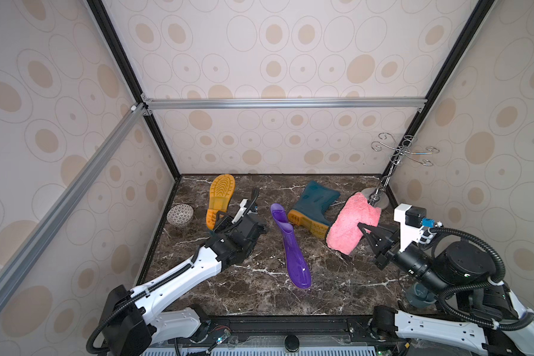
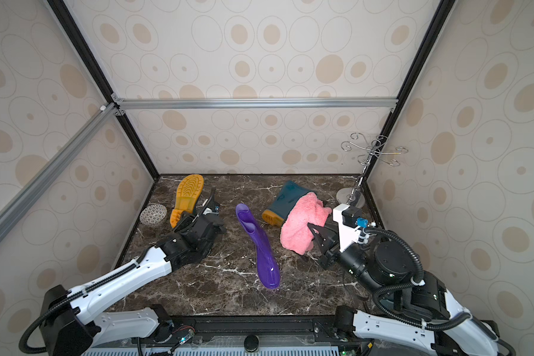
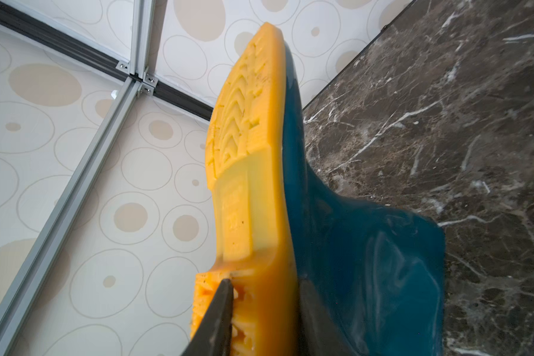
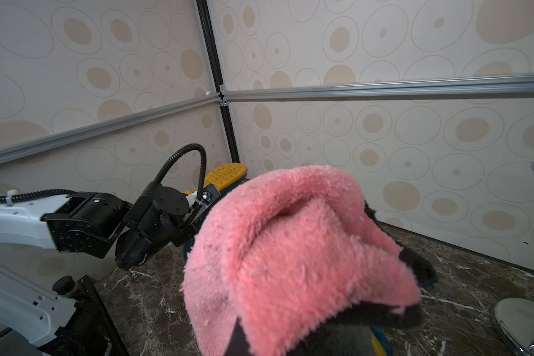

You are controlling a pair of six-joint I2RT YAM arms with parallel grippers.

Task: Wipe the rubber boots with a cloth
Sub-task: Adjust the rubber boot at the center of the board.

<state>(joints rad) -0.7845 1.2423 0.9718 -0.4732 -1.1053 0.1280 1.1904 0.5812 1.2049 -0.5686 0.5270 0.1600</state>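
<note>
Jaws of the left gripper (image 3: 265, 296) are clamped on the heel of the held teal boot (image 3: 352, 231). You see one finger (image 3: 219, 311) on the yellow heel tread; its mate presses the teal back of the heel. In both top views that boot is at 10 o'clock on the table (image 1: 259, 296), sole turned up to the camera, toe pointing to 12. You can't tell whether its shaft touches the table, because the arm hides it. Bowl (image 1: 180, 214) sits at 9 o'clock, near the boot's heel, at the table's edge.

Right gripper (image 1: 362, 229) is pinched tight on the cloth (image 1: 349, 222), jaws together with pink pile bunched between them. Cloth hangs in a folded lump at 2 o'clock, with a dark edge showing at its lower end. Its far side overlaps the other teal boot (image 1: 313, 200); whether it touches or is only in front, you can't tell. That boot lies on its side at 1 o'clock, yellow sole toward 7, shaft mouth toward 1. Stand (image 1: 381, 202) with wire hooks is in the 2 o'clock corner, just behind the cloth.

Purple boot (image 1: 293, 249) lies mid-table between the two arms, apart from both, mouth toward 11, toe toward 5.
</note>
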